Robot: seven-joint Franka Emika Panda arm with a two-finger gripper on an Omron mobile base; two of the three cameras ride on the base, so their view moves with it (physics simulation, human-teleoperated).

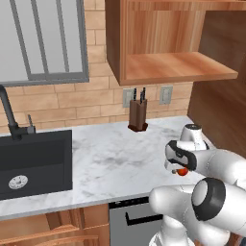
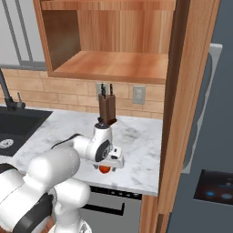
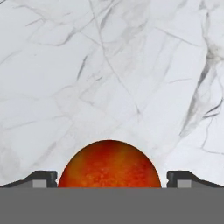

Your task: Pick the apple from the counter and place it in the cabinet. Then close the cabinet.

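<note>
The apple [image 3: 109,164], orange-red, lies on the marble counter [image 3: 109,65] near its front edge and sits between my two fingertips [image 3: 43,178]. My gripper [image 3: 112,179] points down over it, open, with one tip on either side and a thin gap on the right. From the base cameras the apple [image 1: 182,171] [image 2: 105,169] peeks out under the hand [image 1: 178,161] [image 2: 109,157]. The wooden wall cabinet [image 1: 173,67] [image 2: 113,63] hangs above the counter [image 1: 110,158] [image 2: 141,141] with its door [image 2: 182,113] swung open and its shelf bare.
A dark knife block [image 1: 138,115] [image 2: 107,109] stands against the brick wall behind my hand. The black sink [image 1: 33,158] and faucet [image 1: 9,115] are to the left. A tall wooden panel stands close on my right. A dishwasher front [image 1: 129,218] sits below the counter.
</note>
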